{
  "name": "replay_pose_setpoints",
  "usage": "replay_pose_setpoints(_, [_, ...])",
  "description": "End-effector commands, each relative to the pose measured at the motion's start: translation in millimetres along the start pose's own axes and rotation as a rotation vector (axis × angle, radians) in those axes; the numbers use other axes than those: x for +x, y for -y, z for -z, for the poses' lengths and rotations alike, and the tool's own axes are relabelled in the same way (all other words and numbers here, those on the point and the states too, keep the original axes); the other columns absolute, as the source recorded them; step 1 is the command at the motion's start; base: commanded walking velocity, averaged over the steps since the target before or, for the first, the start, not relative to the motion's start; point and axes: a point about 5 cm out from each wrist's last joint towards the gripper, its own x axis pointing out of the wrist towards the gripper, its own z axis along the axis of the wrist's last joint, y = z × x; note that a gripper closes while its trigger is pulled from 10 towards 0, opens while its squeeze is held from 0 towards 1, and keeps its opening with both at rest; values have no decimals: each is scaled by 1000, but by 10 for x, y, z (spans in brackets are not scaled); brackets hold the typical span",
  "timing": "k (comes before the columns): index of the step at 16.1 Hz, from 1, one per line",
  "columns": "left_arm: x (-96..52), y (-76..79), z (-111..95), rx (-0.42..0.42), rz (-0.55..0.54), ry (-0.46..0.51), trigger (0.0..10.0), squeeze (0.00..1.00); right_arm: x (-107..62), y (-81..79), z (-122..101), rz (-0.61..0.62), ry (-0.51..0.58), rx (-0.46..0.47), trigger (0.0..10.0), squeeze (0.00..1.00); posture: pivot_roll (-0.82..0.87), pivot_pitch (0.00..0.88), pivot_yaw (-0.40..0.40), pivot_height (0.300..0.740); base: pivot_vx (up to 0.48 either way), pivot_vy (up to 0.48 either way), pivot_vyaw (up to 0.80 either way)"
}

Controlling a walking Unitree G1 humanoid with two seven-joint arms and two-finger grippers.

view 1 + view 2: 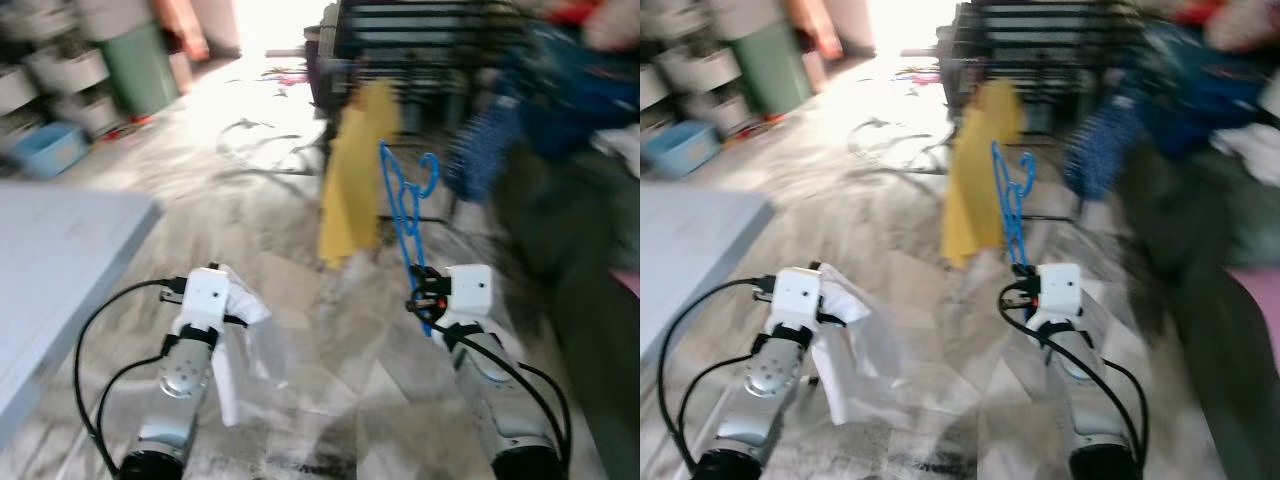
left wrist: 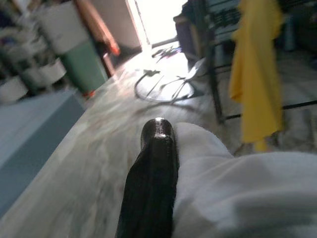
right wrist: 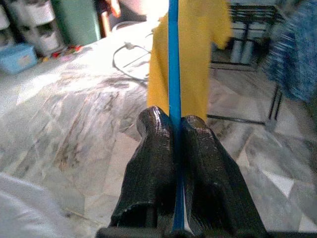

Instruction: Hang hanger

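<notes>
I am standing on a grey marbled floor (image 1: 300, 210), and both head views are blurred. My right gripper (image 3: 174, 130) is out in front of me at the right, its two black fingers (image 3: 153, 148) pressed together on a thin blue hanger (image 1: 405, 205). The hanger stands nearly upright above the gripper, its hook at the top. Through the right wrist view, the blue bar runs straight up between the fingers. My left gripper (image 2: 157, 130) is out in front at the left, holding a white cloth (image 1: 245, 345) that drapes down beside the arm. One black finger (image 2: 153, 173) shows with cloth bunched against it, and I cannot tell how the other finger sits. Ahead of the hanger, a yellow garment (image 1: 357, 175) hangs from a dark rack (image 1: 420, 30). A dark blue patterned garment (image 1: 485, 150) hangs to its right, near a heap of dark clothes (image 1: 565, 90). A pale blue-grey flat surface (image 1: 60, 270) lies at my left. Further back on the left are a green bin (image 1: 140, 65), a light blue tub (image 1: 48, 148) and stacked white containers (image 1: 65, 70). A loose dark cable (image 1: 260, 140) loops on the floor near the bright doorway (image 1: 275, 20).
</notes>
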Motion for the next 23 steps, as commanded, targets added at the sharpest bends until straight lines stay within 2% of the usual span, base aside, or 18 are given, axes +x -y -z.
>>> replay_pose_setpoints(1, [33,-79,-41,14,-26,11,10000,0,61,-83,-81,-31,37,14,10000,0,-176,0,35,740,0,0,781])
replay_pose_setpoints(5, [51,-48,-73,28,-22,28,10000,0,82,-72,-124,-38,53,19,10000,0,-182,0,44,740,0,0,773])
replay_pose_setpoints(7, [58,-58,-233,102,-36,133,10000,0,79,-54,-164,-32,72,13,10000,0,-182,0,40,740,0,0,769])
replay_pose_setpoints(9, [92,-75,-356,125,-42,192,10000,0,87,-52,-189,-40,84,-3,10000,0,-179,0,37,740,0,0,769])
replay_pose_setpoints(13, [93,-116,-328,153,-57,191,10000,0,98,-67,-207,-56,88,-2,10000,0,-174,0,31,740,0,0,769])
replay_pose_setpoints(16, [71,-169,-228,157,-92,149,10000,0,110,-84,-234,-75,99,1,10000,0,-168,0,26,740,0,0,769])
replay_pose_setpoints(18, [80,-245,-110,82,-145,70,10000,0,127,-100,-271,-82,111,6,10000,0,-169,0,25,740,0,0,769])
replay_pose_setpoints(20, [98,-264,-105,10,-138,51,10000,0,134,-97,-290,-83,117,11,10000,0,-161,0,19,740,0,0,769])
replay_pose_setpoints(21, [112,-280,-97,-52,-140,27,10000,0,136,-96,-288,-83,117,11,10000,0,-158,0,17,740,0,0,763])
replay_pose_setpoints(22, [120,-320,-144,-153,-141,26,10000,0,140,-97,-287,-84,116,12,10000,0,-144,0,8,740,0,0,769])
replay_pose_setpoints(23, [96,-348,-182,-210,-145,32,10000,0,151,-103,-291,-87,117,12,10000,0,-130,0,2,740,0,0,763])
